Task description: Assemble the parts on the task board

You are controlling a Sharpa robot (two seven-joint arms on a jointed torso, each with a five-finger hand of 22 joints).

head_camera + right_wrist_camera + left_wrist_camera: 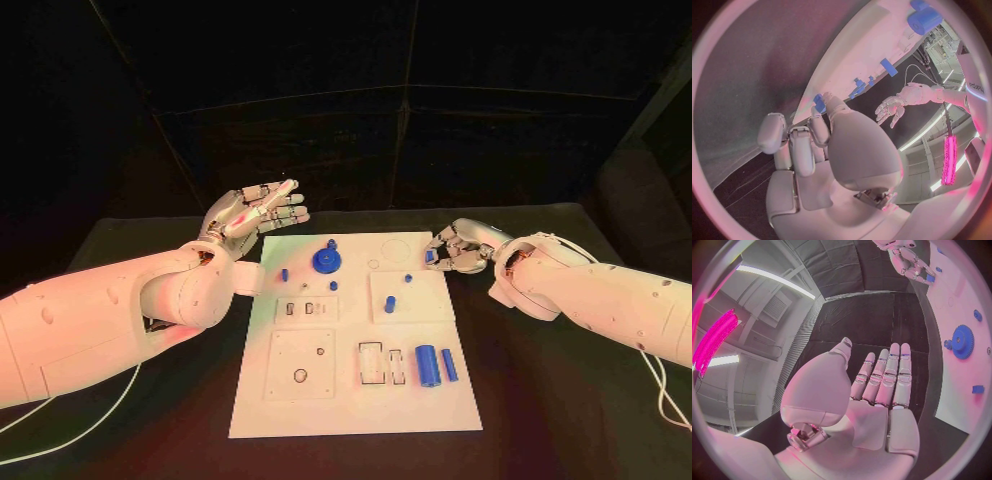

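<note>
One small blue part (431,259) sits pinched in the right hand (459,250) at the board's (361,400) far right edge, fingers curled tight round it, just above the white surface. Other blue parts are spread on the board: a gear (329,261) up near the far middle, a fat cylinder (427,364) and a thin peg (449,365) side by side in the near right area, small pegs (391,303) between. Left hand (260,213) hangs off the board's far left corner, palm sideways, fingers straight and apart, holding nothing. Probable step: seating the pinched part. Best done by lining it square over its hole first, lowering slowly, keeping the pinch until it seats; which hole, cannot tell.
</note>
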